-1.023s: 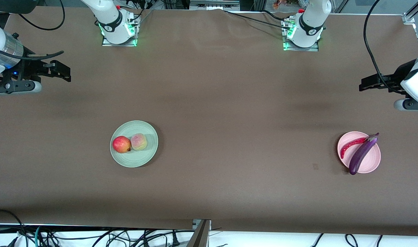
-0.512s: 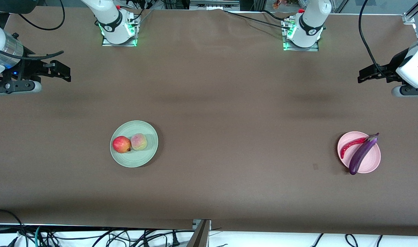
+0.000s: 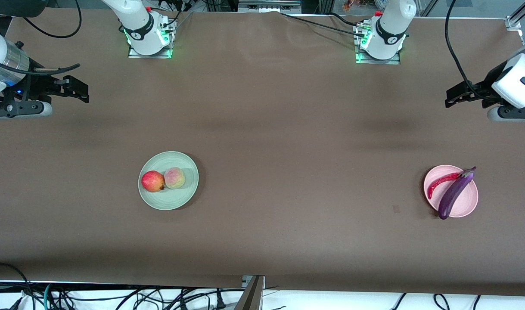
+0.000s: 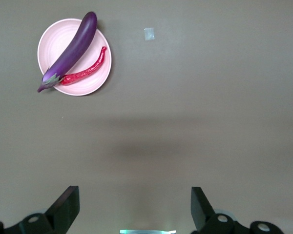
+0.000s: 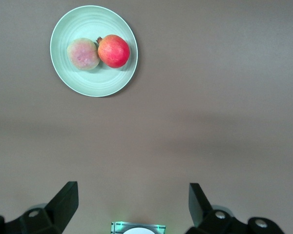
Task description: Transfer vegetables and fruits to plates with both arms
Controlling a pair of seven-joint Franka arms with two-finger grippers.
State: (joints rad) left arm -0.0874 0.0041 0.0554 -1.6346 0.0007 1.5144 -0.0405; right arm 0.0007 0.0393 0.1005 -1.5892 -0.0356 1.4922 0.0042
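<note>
Left gripper [image 3: 449, 97] hanging over bare table at left arm's end, fingers [image 4: 66, 207] spread wide, gripping nothing. Eggplant [image 3: 455, 193] and chili [image 3: 441, 181] lying on pink plate [image 3: 470, 206], well apart from those fingers; eggplant overhanging rim at both ends. Right gripper [image 3: 82, 91] hanging over right arm's end, fingers [image 5: 63, 202] spread, empty. Red fruit [image 3: 152, 181] and peach [image 3: 175, 178] sitting touching on green plate [image 3: 169, 202], well apart from fingers.

Showing two white jointed arms on green-glowing bases at the top of the frame, with black joint bands and looping black cables. Ending in dark hands: left hand [image 3: 454, 97] at the right edge, right hand [image 3: 79, 90] at the left edge, beside a silvery wrist section.
</note>
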